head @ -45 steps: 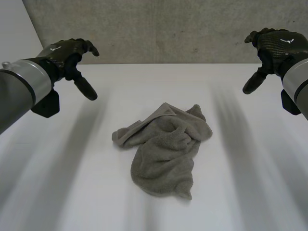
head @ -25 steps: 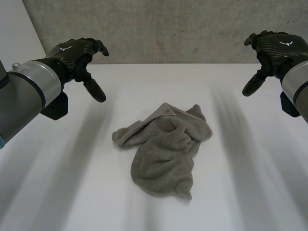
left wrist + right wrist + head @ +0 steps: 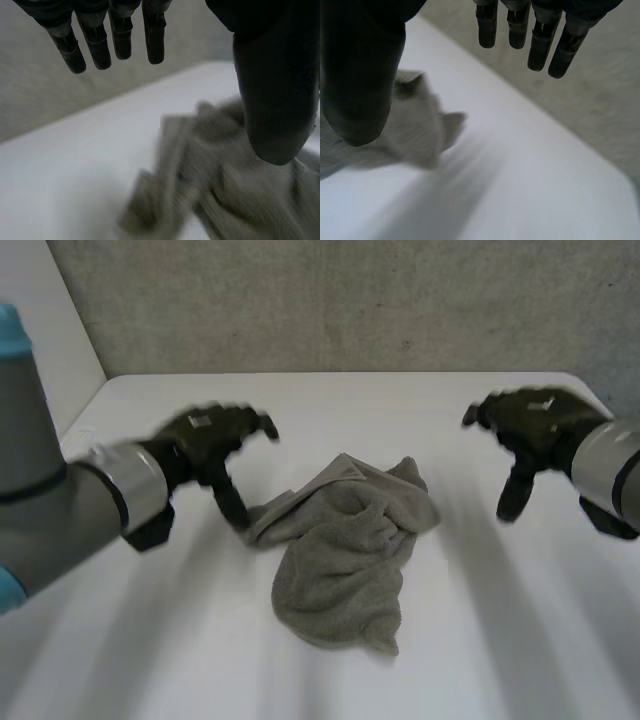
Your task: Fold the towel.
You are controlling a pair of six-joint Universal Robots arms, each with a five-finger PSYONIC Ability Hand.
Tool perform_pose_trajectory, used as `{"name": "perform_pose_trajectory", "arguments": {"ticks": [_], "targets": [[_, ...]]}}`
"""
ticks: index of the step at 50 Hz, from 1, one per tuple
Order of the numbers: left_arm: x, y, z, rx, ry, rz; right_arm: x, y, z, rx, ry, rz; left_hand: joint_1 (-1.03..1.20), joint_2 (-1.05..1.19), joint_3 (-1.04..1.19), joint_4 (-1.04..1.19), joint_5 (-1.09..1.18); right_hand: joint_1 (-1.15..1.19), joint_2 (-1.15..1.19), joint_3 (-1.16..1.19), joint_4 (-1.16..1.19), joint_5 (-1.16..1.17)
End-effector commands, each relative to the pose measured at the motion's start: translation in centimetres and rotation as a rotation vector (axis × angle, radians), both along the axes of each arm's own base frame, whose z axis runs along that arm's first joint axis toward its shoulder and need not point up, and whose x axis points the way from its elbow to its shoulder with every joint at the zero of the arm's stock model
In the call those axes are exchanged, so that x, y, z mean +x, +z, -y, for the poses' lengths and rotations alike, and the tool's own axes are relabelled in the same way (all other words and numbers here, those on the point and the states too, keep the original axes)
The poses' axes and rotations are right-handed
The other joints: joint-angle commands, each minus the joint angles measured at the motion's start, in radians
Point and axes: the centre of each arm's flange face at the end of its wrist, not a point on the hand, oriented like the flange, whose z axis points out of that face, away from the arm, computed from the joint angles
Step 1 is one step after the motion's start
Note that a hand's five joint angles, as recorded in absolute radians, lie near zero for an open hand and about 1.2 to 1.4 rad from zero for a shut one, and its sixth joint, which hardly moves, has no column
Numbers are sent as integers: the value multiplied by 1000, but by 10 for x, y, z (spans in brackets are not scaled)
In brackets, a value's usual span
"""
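1. The left hand (image 3: 205, 435) hangs over the white table (image 3: 120, 660) just beside the left corner of the towel (image 3: 345, 550), fingers (image 3: 153, 35) loose and spread from the thumb, holding nothing
2. The towel, grey and crumpled in a heap, lies at the table's middle, between the two hands
3. The right hand (image 3: 535, 425) hovers near the towel's right side, apart from it, fingers (image 3: 538, 45) relaxed, grasping nothing
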Motion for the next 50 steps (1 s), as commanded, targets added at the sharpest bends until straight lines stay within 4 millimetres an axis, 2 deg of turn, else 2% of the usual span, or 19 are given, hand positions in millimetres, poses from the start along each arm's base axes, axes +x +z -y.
{"name": "perform_pose_trajectory", "arguments": {"ticks": [1,2,3,5,6,7,13,16,23,32,40,43,44,45,46,47,48,49,50], "targets": [[3,-63,-16,87,-155,190,9,-39,-30,208,171,15,-41,-27,-32,-36,-15,-59,-71,-77,-85,-61],[3,-63,-16,88,-155,190,11,-49,-32,224,191,29,-41,-27,-32,-36,-15,-59,-71,-77,-85,-61],[3,-71,-17,109,-158,197,11,-49,-32,224,191,29,-44,-30,-35,-39,-18,-59,-71,-77,-85,-61],[3,-79,-18,125,-163,201,13,-70,-34,253,203,56,-44,-30,-35,-39,-18,-59,-71,-77,-85,-61],[4,-86,-20,140,-167,207,13,-70,-34,253,203,56,-44,-30,-35,-39,-18,-59,-71,-77,-85,-61],[5,-92,-23,156,-172,211,14,-81,-36,268,200,65,-44,-30,-35,-39,-18,-50,-61,-67,-75,-51],[3,-106,-30,173,-190,222,27,-105,-57,306,246,85,-41,-27,-32,-36,-15,74,62,56,48,73],[3,-114,-34,185,-196,227,31,-114,-61,330,248,101,-38,-24,-29,-33,-12,133,121,115,107,131],[-7,-127,-34,148,-216,215,39,-127,-59,351,234,161,-35,-21,-26,-30,-9,212,200,194,186,211],[-18,-132,-34,129,-236,198,52,-144,-63,358,248,189,-23,-10,-14,-19,3,350,338,332,324,349],[-28,-140,-35,137,-252,192,53,-153,-62,351,222,175,56,70,65,61,82,491,479,473,465,489],[-29,-142,-34,141,-253,192,53,-154,-61,348,218,174,156,169,165,161,182,559,547,541,533,557],[-30,-143,-33,140,-254,192,53,-153,-60,343,216,175,240,254,249,245,266,663,652,645,638,662],[-30,-142,-32,137,-253,190,53,-153,-60,343,216,175,395,409,404,400,421,664,653,646,639,663],[-30,-142,-32,137,-253,190,53,-150,-59,331,217,181,396,410,406,401,423,824,813,806,798,823],[-32,-140,-31,135,-251,182,52,-145,-53,309,210,192,646,660,656,651,673,1119,1108,1101,1094,1118],[-33,-138,-29,132,-246,167,52,-145,-53,308,210,192,847,860,856,851,873,1122,1111,1104,1097,1121],[-33,-138,-29,132,-246,167,54,-139,-50,284,214,203,849,862,858,853,875,1162,1150,1144,1136,1161],[-35,-134,-24,120,-236,150,54,-139,-50,283,214,203,968,981,977,973,994,1162,1151,1145,1137,1161]]}}
